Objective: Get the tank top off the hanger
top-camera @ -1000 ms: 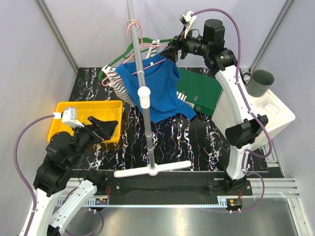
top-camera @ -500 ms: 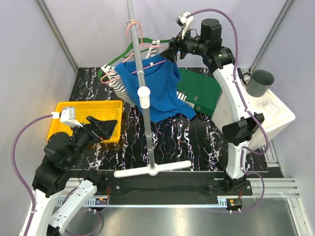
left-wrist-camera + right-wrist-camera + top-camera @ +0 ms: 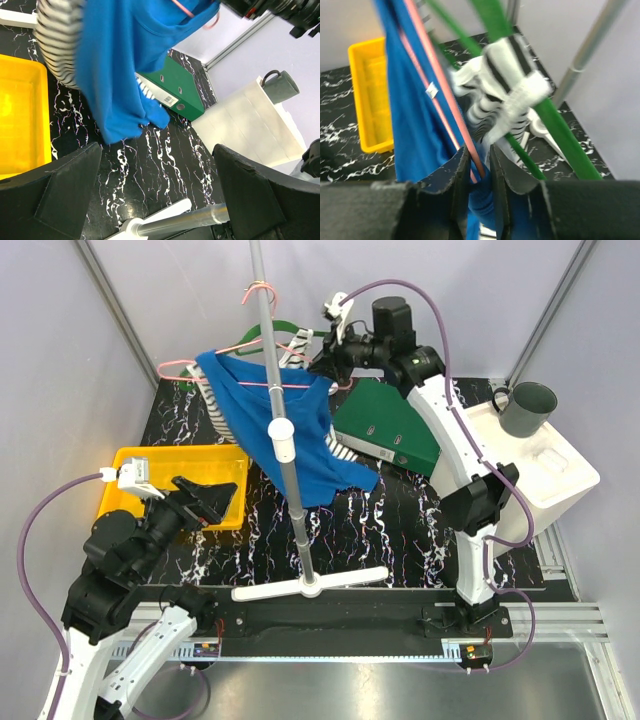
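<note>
The blue tank top (image 3: 295,435) hangs on a pink hanger (image 3: 205,358) hooked over the grey rail (image 3: 275,370). My right gripper (image 3: 322,362) is at the hanger's right end. In the right wrist view it (image 3: 481,161) is shut on the pink hanger (image 3: 445,95) arm and the blue fabric (image 3: 405,115) of the tank top's shoulder. My left gripper (image 3: 215,498) is open and empty, high over the table by the yellow bin. Between its fingers the left wrist view shows the tank top (image 3: 117,65) hanging far ahead.
A striped garment (image 3: 212,400) on a green hanger (image 3: 285,332) hangs behind the tank top. A yellow bin (image 3: 130,462) is at the left and a green binder (image 3: 390,425) at the right. A white box (image 3: 545,460) carries a grey mug (image 3: 528,408). The rack's white base (image 3: 310,585) lies near the front.
My right gripper has moved left and down, dragging the hanger's right end with it. The tank top, both hangers and the rail have swung to the left. The left arm barely moved.
</note>
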Available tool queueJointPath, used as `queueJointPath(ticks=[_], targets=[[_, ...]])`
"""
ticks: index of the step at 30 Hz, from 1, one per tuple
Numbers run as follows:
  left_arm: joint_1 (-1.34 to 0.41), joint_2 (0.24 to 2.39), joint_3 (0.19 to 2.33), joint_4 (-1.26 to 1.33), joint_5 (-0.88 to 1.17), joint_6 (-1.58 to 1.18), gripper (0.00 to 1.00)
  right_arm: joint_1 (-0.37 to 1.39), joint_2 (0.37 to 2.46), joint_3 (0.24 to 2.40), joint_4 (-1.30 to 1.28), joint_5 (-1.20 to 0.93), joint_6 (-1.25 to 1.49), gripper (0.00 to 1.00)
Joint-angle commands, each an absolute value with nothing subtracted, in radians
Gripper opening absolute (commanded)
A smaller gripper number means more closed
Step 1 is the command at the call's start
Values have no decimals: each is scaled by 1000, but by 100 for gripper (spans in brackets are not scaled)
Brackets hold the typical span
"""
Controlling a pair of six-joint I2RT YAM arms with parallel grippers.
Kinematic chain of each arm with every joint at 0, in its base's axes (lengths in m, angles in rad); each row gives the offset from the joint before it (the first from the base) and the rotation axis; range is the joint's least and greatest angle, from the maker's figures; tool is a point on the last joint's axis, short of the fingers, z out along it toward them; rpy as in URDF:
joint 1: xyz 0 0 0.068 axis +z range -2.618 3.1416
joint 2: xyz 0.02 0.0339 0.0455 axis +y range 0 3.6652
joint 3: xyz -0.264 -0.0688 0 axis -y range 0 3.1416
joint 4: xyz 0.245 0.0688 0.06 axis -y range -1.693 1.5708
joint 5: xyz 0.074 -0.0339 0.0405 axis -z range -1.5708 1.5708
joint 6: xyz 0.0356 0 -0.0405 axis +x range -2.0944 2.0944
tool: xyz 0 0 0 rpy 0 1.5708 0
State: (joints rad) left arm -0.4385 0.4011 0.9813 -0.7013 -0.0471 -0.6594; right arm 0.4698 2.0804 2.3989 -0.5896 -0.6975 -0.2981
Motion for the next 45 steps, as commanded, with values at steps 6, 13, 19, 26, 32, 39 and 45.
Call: queueJointPath(ticks=[6, 13, 19, 26, 32, 39, 45], targets=[[-442, 405, 1009, -652, -25, -660, 99, 505, 2006, 2333, -581, -683, -353, 47], [-443, 388, 997, -652, -32, -658, 99, 505, 2002, 2336, -580, -692, -334, 14], [-443, 388, 1022, -652, -18, -655, 99, 506, 1941, 2316, -568, -732, -299, 0], [-443, 382, 1016, -650, -6, -672, 99, 505, 1855, 2275, -538, -779, -229, 0], [-443, 400, 1028, -649, 40, -655, 99, 505, 1747, 2157, -540, -740, -146, 0], [-443, 443, 1080, -649, 69, -589, 98, 505, 1508, 1775, -454, -585, -12, 0], [-443, 498, 1083, -634, 113, -552, 97, 505, 1313, 1467, -403, -499, 155, 0]])
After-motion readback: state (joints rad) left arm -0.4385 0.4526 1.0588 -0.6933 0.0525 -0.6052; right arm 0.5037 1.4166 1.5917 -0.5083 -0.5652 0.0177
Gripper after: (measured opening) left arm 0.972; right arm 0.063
